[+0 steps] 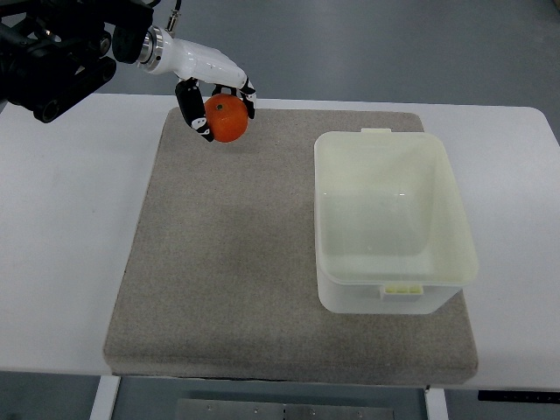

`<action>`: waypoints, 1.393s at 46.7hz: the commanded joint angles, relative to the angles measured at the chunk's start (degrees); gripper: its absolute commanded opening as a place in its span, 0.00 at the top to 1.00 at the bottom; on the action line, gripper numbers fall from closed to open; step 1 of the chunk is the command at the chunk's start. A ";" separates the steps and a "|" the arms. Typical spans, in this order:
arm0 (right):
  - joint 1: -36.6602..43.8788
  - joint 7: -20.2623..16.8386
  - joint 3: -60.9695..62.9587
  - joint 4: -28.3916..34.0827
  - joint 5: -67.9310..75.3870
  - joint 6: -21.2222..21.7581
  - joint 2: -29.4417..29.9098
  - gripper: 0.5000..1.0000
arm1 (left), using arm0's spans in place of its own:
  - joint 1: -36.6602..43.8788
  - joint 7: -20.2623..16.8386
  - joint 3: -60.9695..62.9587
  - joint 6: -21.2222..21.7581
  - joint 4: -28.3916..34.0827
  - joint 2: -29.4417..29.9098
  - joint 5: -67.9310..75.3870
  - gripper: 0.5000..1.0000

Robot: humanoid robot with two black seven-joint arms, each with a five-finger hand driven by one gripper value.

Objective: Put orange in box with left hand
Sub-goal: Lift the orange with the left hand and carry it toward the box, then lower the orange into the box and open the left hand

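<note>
White tabletop (70,227) is carrying one grey felt mat (227,262), which is covering most of its middle. One robot hand, the left robot hand (214,98), is reaching in from the upper left corner of the view on a white and black arm. Its dark fingers (187,107) are curling around one orange (227,119), gripping it on both sides over the far left corner of the mat. One pale, translucent plastic box (394,219) is sitting on the right half of the mat, well apart from the orange, with its opening facing up and nothing inside it. No second arm is showing anywhere in the view.
</note>
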 commanded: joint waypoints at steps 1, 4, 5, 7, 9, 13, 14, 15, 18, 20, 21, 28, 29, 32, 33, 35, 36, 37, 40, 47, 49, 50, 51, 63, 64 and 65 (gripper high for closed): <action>0.00 -0.01 0.00 0.03 0.00 0.00 0.00 0.15 | -0.96 0.01 0.01 0.18 -0.82 -0.20 -0.11 1.00; 0.00 -0.01 0.00 0.03 0.00 0.00 0.00 0.15 | -2.28 0.01 0.01 1.40 -2.93 -0.37 -0.20 1.00; 0.00 -0.01 0.00 0.03 0.00 0.00 0.00 0.15 | -2.63 0.01 0.01 2.02 -3.98 -0.20 -0.20 1.00; 0.00 -0.01 0.00 0.03 0.00 0.00 0.00 0.15 | -3.16 0.01 0.01 3.33 -5.91 0.06 -0.20 1.00; 0.00 -0.01 0.00 0.03 0.00 0.00 0.00 0.15 | -3.86 0.01 -0.08 4.65 -7.59 0.24 -0.20 1.00; 0.00 -0.01 0.00 -0.05 0.00 0.00 0.00 0.15 | -5.53 0.01 -0.34 6.41 -10.40 0.68 -0.37 1.00; 0.00 -0.01 0.00 -0.06 0.00 0.00 0.00 0.15 | -5.80 0.01 -0.69 6.59 -11.01 0.85 -0.46 1.00; 0.00 -0.01 0.00 -0.06 0.00 0.00 0.00 0.15 | -6.06 0.01 -1.13 6.59 -11.63 1.03 -0.46 1.00; 0.00 -0.01 0.00 -0.06 0.00 0.00 0.00 0.15 | -6.41 0.01 -2.80 6.51 -13.74 1.47 -0.46 1.00; 0.00 -0.01 0.00 0.03 0.00 0.00 0.00 0.15 | -6.59 0.01 -4.03 6.42 -15.41 1.56 -0.37 1.00; 0.00 -0.01 0.00 -0.05 0.00 0.00 0.00 0.15 | -6.59 0.01 -4.56 6.42 -16.29 1.65 -0.37 1.00; 0.00 -0.01 0.00 0.03 0.00 0.00 0.00 0.15 | -6.85 0.01 -6.32 6.15 -22.79 1.91 -0.37 1.00; 0.00 -0.01 0.00 0.03 0.00 0.00 0.00 0.15 | -6.94 0.01 -6.41 6.15 -23.58 1.91 -0.37 1.00; 0.00 -0.01 0.00 0.03 0.00 0.00 0.00 0.15 | -7.03 0.01 -6.67 6.15 -25.78 1.82 -0.37 1.00; 0.00 -0.01 0.00 0.03 0.00 0.00 0.00 0.15 | -7.03 0.01 -6.84 6.15 -26.40 1.82 -0.37 1.00; 0.00 -0.01 0.00 -0.06 0.00 0.00 0.00 0.15 | -7.03 0.01 -7.28 6.24 -27.54 1.56 -0.46 1.00; 0.00 -0.01 0.00 0.03 0.00 0.00 0.00 0.15 | -7.03 0.01 -7.63 6.24 -28.07 1.39 -0.46 1.00; 0.00 -0.01 0.00 0.03 0.00 0.00 0.00 0.15 | -7.03 0.01 -7.90 6.24 -28.59 1.30 -0.46 1.00; 0.00 -0.01 0.00 -0.05 0.00 0.00 0.00 0.15 | -6.94 0.01 -8.86 6.50 -29.74 0.95 -0.46 1.00; 0.00 -0.01 0.00 0.03 0.00 0.00 0.00 0.15 | -6.33 0.01 -12.21 6.51 -30.27 -1.60 -1.16 1.00; 0.00 -0.01 0.00 -0.06 0.00 0.00 0.00 0.15 | -6.15 0.01 -12.30 6.51 -30.27 -2.04 -1.34 1.00; 0.00 -0.01 0.00 -0.06 0.00 0.00 0.00 0.15 | -6.06 0.01 -12.30 6.51 -30.27 -2.22 -1.34 1.00; 0.00 -0.01 0.00 -0.06 0.00 0.00 0.00 0.15 | -5.98 0.01 -12.30 6.51 -30.27 -2.39 -1.34 1.00; 0.00 -0.01 0.00 0.03 0.00 0.00 0.00 0.15 | -2.99 0.01 -11.59 6.59 -27.90 -6.17 -0.90 1.00; 0.00 -0.01 0.00 -0.05 0.00 0.00 0.00 0.15 | -2.55 0.01 -11.59 6.59 -27.20 -6.61 -0.81 1.00; 0.00 -0.01 0.00 -0.06 0.00 0.00 0.00 0.15 | -2.11 0.01 -11.51 6.59 -26.50 -7.05 -0.81 1.00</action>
